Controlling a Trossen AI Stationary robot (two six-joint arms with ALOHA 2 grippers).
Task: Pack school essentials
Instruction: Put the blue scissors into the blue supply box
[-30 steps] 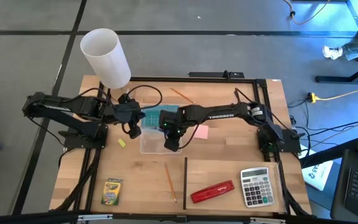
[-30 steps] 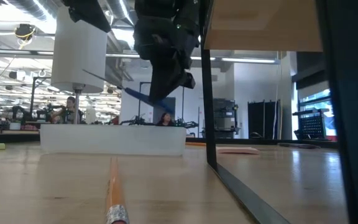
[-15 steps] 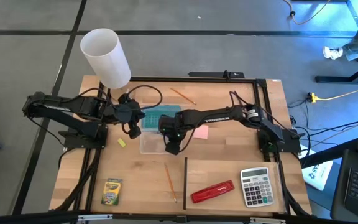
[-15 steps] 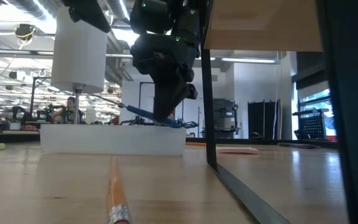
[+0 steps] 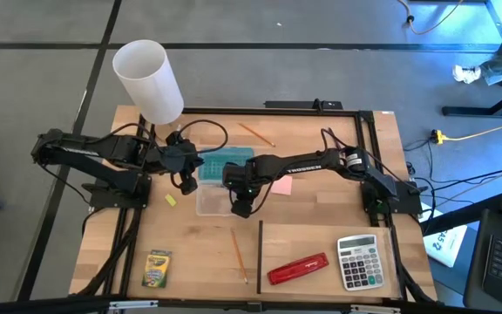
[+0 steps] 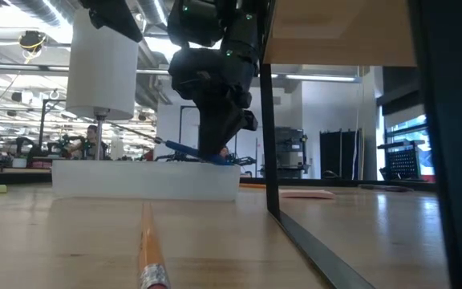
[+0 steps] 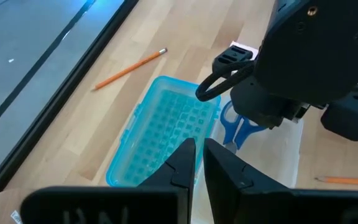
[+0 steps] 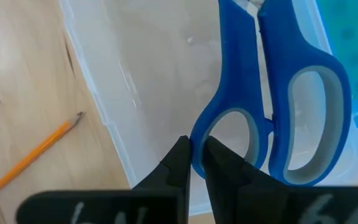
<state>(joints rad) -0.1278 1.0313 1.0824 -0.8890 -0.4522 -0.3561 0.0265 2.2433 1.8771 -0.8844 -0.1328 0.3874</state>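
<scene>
The blue-handled scissors [image 8: 272,106] sit in my right gripper [image 8: 196,163], which is shut on them over the clear box [image 5: 209,199]. In the low view the scissors [image 6: 184,150] show just above the box's rim [image 6: 145,178]. The box's teal lid [image 7: 166,134] lies open on the far side. My left gripper [image 7: 197,163] is shut and hovers at the lid's left side. On the table lie the pink sticky pad [image 5: 280,185], the yellow eraser [image 5: 170,200], the crayon box [image 5: 156,268] and two orange pencils [image 5: 239,254] [image 5: 256,133]. No pen shows. My right gripper pinches the outer rim of one blue handle loop [image 8: 202,134] between its two fingers, coming from above and pointing down. The scissors lie nearly level inside the clear box's outline, blades pointing away from the fingers. Whether they rest on the box's floor cannot be told. My left gripper: it does not touch the lid.
A tall white cylinder [image 5: 149,80] stands at the table's far left. The red stapler [image 5: 297,269] and the grey calculator [image 5: 358,261] lie near the right front. A dark frame bar [image 6: 268,120] runs across the table beside the box.
My right gripper has gone down and a little toward the table's front with the scissors. The scissors hung slanted above the box a second ago; now they lie lower and flatter, at the box's rim.
</scene>
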